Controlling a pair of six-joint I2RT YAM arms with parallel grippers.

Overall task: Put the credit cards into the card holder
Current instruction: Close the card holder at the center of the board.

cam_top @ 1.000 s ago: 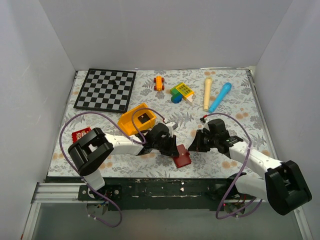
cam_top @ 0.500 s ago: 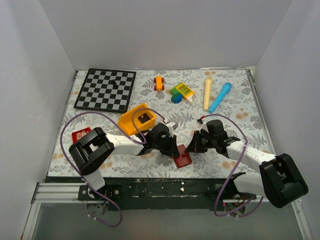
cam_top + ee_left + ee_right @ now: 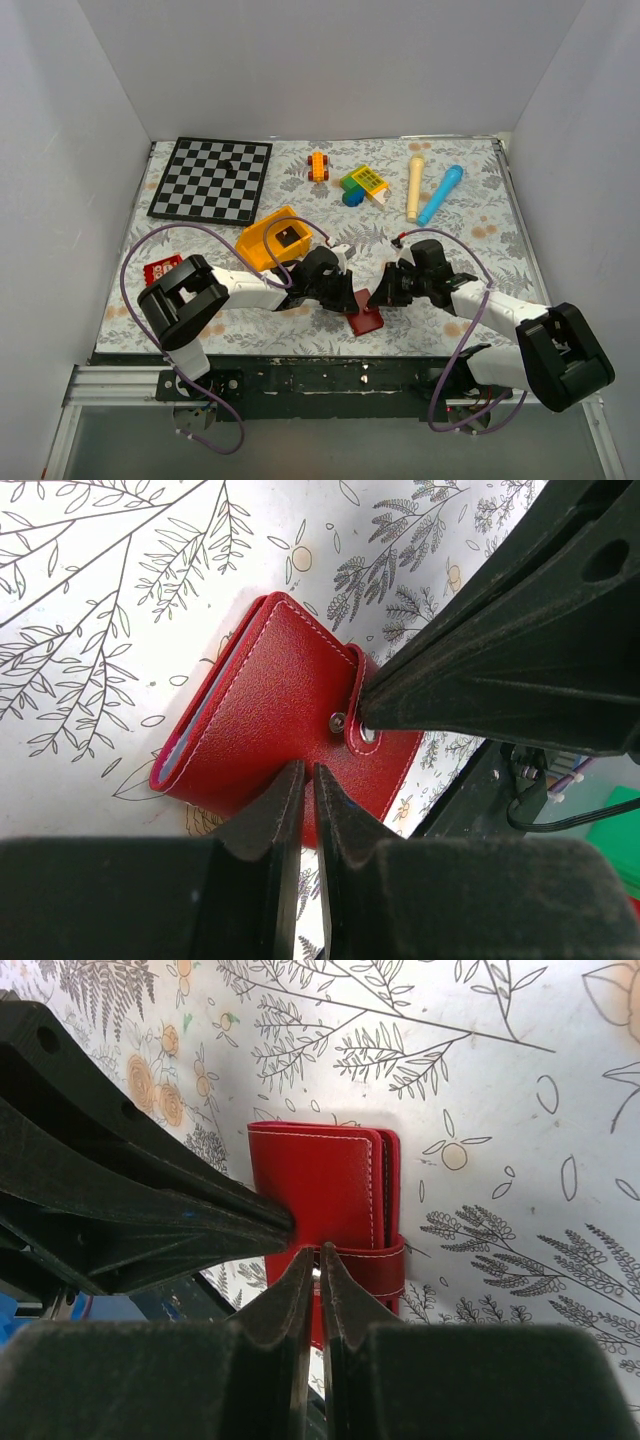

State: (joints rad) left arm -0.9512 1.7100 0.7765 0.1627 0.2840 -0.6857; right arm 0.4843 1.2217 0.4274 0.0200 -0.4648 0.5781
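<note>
Top external view: maroon card holder [image 3: 367,318], folded, flat on the floral table [image 3: 480,210] near its front edge, between both arms. Left gripper [image 3: 349,298]: jaws at a thin slit, tips against the holder's left side. Right gripper [image 3: 379,296]: jaws likewise narrow, tips at the snap tab [image 3: 365,1260]. Whether either pinches it cannot be told. Black card [image 3: 289,237]: inside yellow bin [image 3: 256,250].

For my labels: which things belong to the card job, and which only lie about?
Job: red card holder, black card, left gripper, right gripper.
Lying about: yellow bin, chessboard, orange toy car, toy blocks, cream toy stick, blue toy stick, red packet.
</note>
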